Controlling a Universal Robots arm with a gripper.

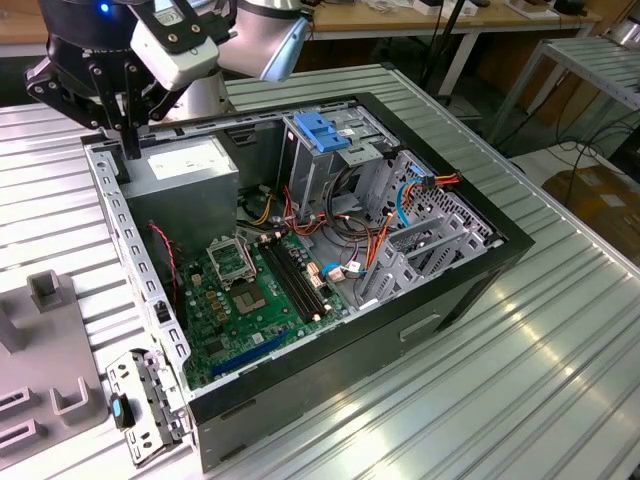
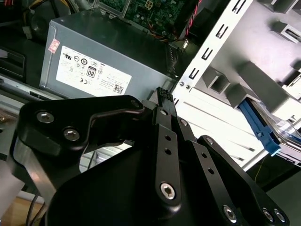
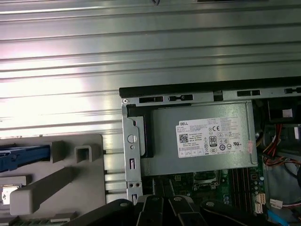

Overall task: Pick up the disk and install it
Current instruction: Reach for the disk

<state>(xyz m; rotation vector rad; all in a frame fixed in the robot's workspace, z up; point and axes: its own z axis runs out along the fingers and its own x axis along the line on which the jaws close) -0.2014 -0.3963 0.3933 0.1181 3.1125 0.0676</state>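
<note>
The disk lies in a grey fixture [image 3: 70, 183] on the table beside the computer case. Its blue side rail [image 3: 21, 159] and a bit of white label show in the first wrist view. The same blue rail [image 2: 259, 126] shows in the second wrist view. My gripper [image 1: 127, 142] hangs over the case's corner next to the grey power-supply box [image 1: 190, 175], well apart from the disk. Its black fingers [image 2: 162, 101] stand together, shut, with nothing between them.
The open computer case [image 1: 330, 345] lies on the ribbed metal table [image 1: 560, 360], with motherboard, cables and a metal drive cage with a blue plastic top [image 1: 322, 135] inside. A small metal bracket [image 1: 135, 410] lies by the case's near corner, on the exterior view's left.
</note>
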